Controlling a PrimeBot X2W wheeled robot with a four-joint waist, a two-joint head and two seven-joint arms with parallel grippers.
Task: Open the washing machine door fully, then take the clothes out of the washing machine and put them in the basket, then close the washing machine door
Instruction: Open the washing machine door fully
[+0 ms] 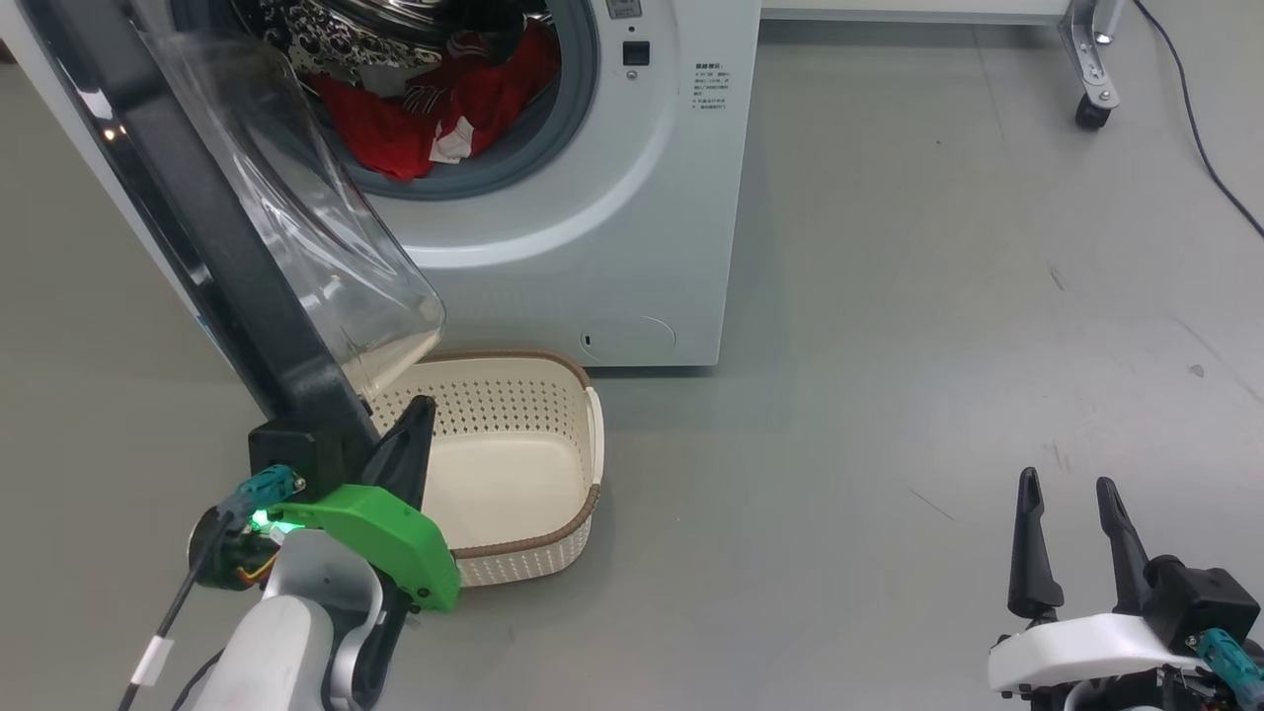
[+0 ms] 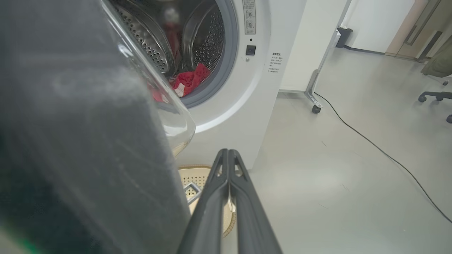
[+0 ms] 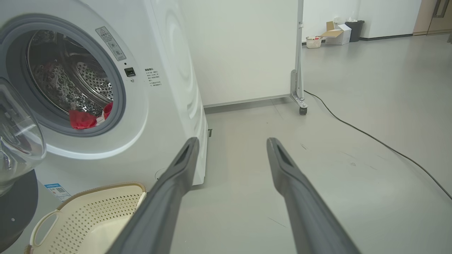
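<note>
1. The door (image 1: 193, 222) stands out from the washing machine (image 1: 612, 247) at 10 o'clock in the head view, its lower end over the basket (image 1: 494, 400). It looks stiff, hinged and fairly heavy, and the glossy rim is probably slippery, so push its edge rather than pinch it.
2. The left gripper (image 1: 420, 410) is at 8 o'clock, just beside the door's lower end. Its fingers are pressed together with nothing between them. I cannot tell whether it touches the door.
3. The clothes (image 1: 395, 128) are heaped in the drum mouth at 11 o'clock. They look soft, light and limp, and may catch on the rubber ring (image 1: 583, 99). Pinch a raised fold near the front.
4. The right gripper (image 1: 1067, 481) is at 4 o'clock, spread wide and empty.
</note>
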